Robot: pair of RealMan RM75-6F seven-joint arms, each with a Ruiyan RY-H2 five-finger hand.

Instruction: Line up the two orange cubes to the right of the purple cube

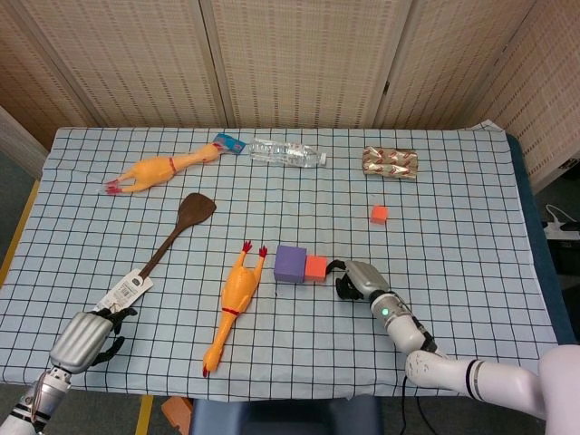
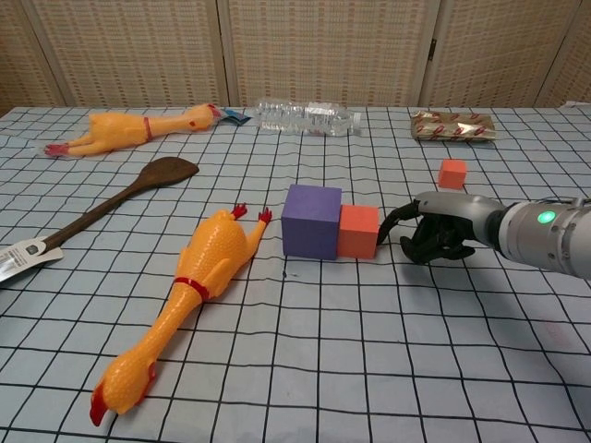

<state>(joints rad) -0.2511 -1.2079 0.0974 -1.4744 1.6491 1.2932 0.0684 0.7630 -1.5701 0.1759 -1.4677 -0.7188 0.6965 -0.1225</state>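
Observation:
The purple cube (image 1: pixel 290 263) (image 2: pixel 312 221) stands mid-table. An orange cube (image 1: pixel 315 266) (image 2: pixel 357 231) sits flush against its right side. My right hand (image 1: pixel 354 280) (image 2: pixel 436 233) lies on the cloth just right of that cube, fingers curled, one fingertip touching the cube's right face; it holds nothing. The second, smaller-looking orange cube (image 1: pixel 379 214) (image 2: pixel 452 173) rests farther back and to the right, apart from the others. My left hand (image 1: pixel 83 338) rests at the table's near left corner, fingers curled in, seen only in the head view.
A rubber chicken (image 1: pixel 235 302) (image 2: pixel 189 290) lies left of the purple cube. A wooden spatula (image 1: pixel 161 248), a second rubber chicken (image 1: pixel 159 169), a plastic bottle (image 1: pixel 288 152) and a foil snack pack (image 1: pixel 391 162) lie farther back.

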